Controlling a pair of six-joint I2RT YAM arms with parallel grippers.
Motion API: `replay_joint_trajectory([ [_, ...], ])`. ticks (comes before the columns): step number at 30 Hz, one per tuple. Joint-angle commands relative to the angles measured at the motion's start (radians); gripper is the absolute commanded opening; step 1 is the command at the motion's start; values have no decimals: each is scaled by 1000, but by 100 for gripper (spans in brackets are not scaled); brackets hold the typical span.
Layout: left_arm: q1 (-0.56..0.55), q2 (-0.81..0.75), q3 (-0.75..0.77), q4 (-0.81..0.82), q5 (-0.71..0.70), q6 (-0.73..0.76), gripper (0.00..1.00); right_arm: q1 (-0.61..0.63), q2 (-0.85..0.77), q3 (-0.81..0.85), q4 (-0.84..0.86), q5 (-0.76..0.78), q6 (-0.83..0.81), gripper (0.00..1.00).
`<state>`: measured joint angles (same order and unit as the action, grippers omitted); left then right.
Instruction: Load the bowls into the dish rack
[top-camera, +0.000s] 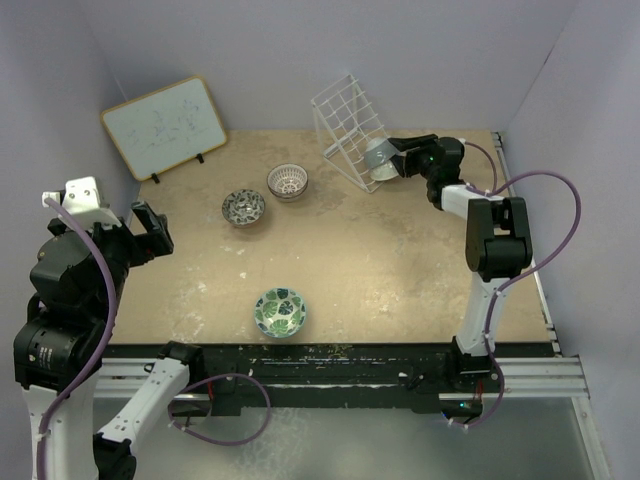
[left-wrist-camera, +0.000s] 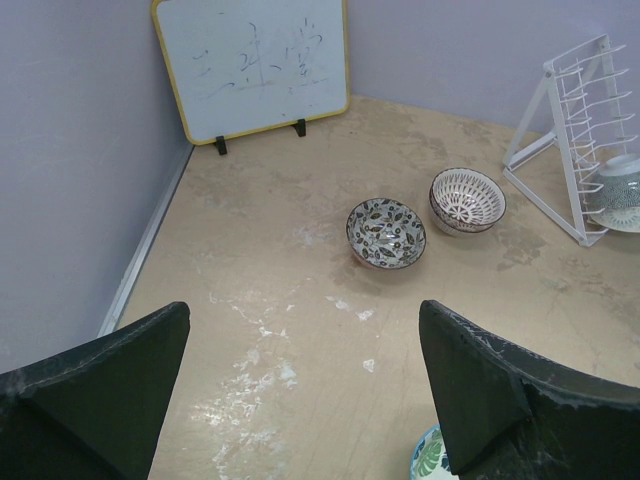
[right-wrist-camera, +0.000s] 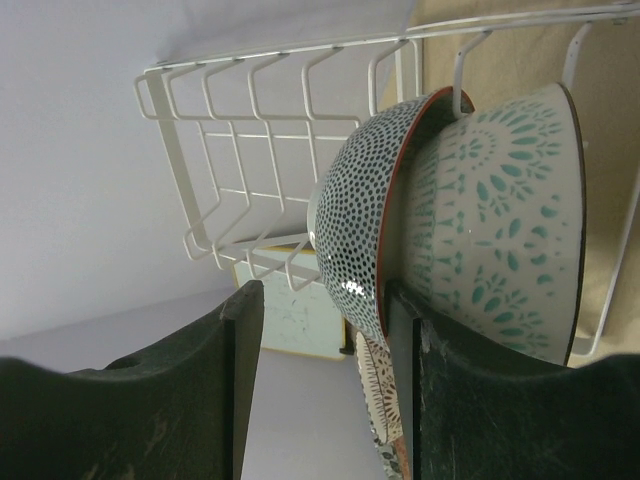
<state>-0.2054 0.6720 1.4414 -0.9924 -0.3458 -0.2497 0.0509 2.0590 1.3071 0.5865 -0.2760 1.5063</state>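
Observation:
The white wire dish rack (top-camera: 345, 128) stands tilted at the back right. In the right wrist view a dark speckled bowl (right-wrist-camera: 365, 225) and a green-white bowl (right-wrist-camera: 505, 225) stand on edge in the rack (right-wrist-camera: 250, 130). My right gripper (top-camera: 388, 160) (right-wrist-camera: 322, 380) is open at the speckled bowl's rim, one finger just inside it and the other apart from its outer wall. A brown-white lattice bowl (top-camera: 287, 181) (left-wrist-camera: 467, 200), a pale grey leaf-patterned bowl (top-camera: 243, 207) (left-wrist-camera: 386, 232) and a green leafy bowl (top-camera: 280, 312) (left-wrist-camera: 430, 460) sit on the table. My left gripper (top-camera: 150, 232) (left-wrist-camera: 305, 390) is open and empty.
A wood-framed whiteboard (top-camera: 165, 125) (left-wrist-camera: 255, 65) leans against the back left wall. Purple walls close the table on the left, back and right. The rack (left-wrist-camera: 570, 130) with a bowl in it (left-wrist-camera: 620, 190) also shows in the left wrist view.

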Motion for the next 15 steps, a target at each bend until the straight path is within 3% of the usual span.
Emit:
replay_joint_trajectory([
  [1,-5,-10,6,23,-9,6,99,-9,-73,12,-31,13,-35,55],
  [15,-5,-13,11,17,-14,4,99,-15,-152,-1,-34,18,-70,55],
])
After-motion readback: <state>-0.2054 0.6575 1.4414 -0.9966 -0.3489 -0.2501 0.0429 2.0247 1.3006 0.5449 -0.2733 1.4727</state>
